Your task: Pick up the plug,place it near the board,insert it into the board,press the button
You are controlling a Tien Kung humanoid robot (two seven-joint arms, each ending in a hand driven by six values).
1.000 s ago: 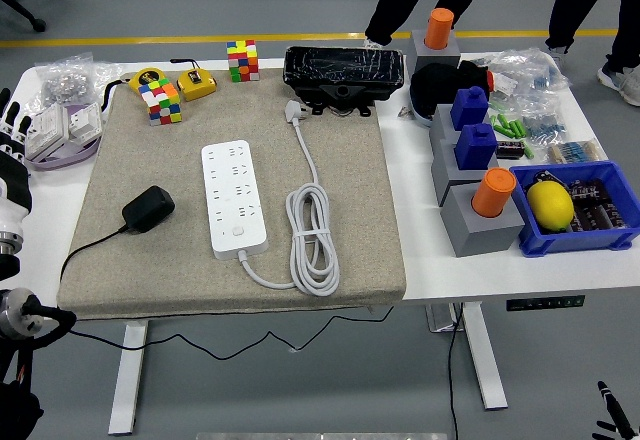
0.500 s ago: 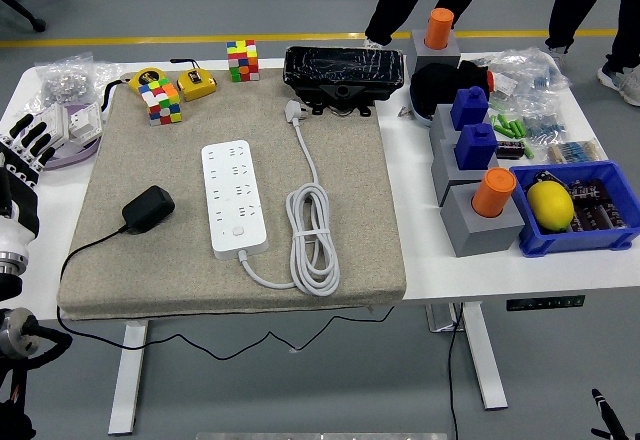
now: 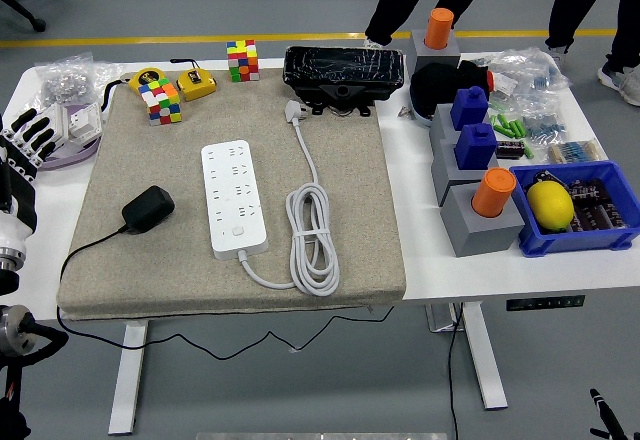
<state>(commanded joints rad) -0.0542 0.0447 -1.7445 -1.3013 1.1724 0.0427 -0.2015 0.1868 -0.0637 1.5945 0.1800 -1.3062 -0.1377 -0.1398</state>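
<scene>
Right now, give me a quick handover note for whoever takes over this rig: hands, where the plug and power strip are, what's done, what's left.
Left hand: at the table's left edge, fingers spread, holding nothing, apart from the plug.
Right hand: only the fingertips in view.
Black plug: lying on the beige mat, left of the white power strip, not touching it; its cord trails off the mat's near left edge.
Power strip: flat on the mat's middle, sockets empty, its own white cable coiled to its right.
Done: nothing yet; the plug is ungrasped.
Left: pick up the plug, set it near the strip, insert it, press the button.
</scene>
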